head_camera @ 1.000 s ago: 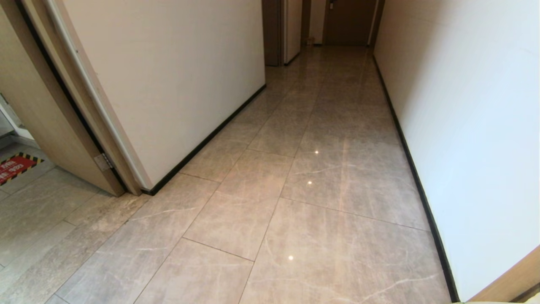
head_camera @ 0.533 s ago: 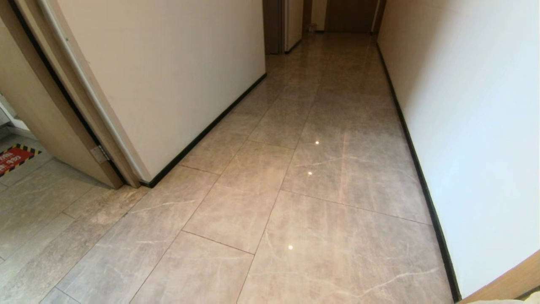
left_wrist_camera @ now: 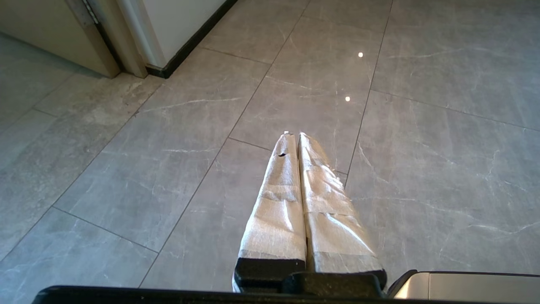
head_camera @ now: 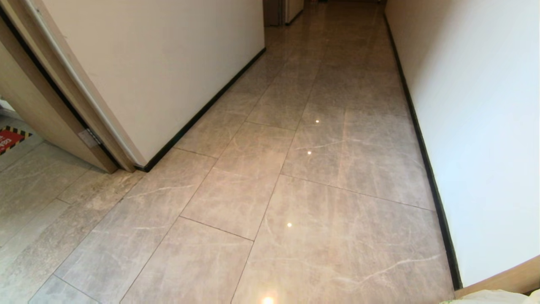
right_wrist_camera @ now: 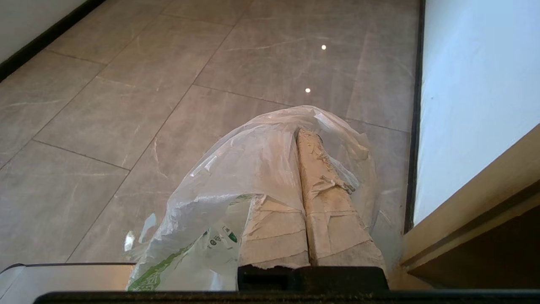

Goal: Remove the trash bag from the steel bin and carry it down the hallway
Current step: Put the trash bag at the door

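- The hallway (head_camera: 320,139) is running ahead toward 12 o'clock: glossy grey-beige tiles, a white wall (head_camera: 476,126) with black skirting at 3 o'clock, an open door (head_camera: 38,105) at 10 o'clock.
- The right gripper (right_wrist_camera: 300,135) is pinching the bag (right_wrist_camera: 236,177) with its taped fingers (right_wrist_camera: 325,198) pressed together; the white film is draping over them and hanging low, green-and-white print showing near the wrist.
- In the head view only a sliver of the bag is peeking in at 5 o'clock.
- The left gripper (left_wrist_camera: 294,136) is sitting closed and empty, fingers touching, over bare tile at about 7 o'clock of the robot.
- The bin is appearing in no view, so the removal looks done and the carry is the step in hand.
- Doing it well likely means keeping the pinch firm and the arm steady, since thin film can slip out.
- The bag is hanging close to the right wall; steering nearer the corridor's middle should keep it from snagging on the skirting.
- Driving smoothly should limit swinging.
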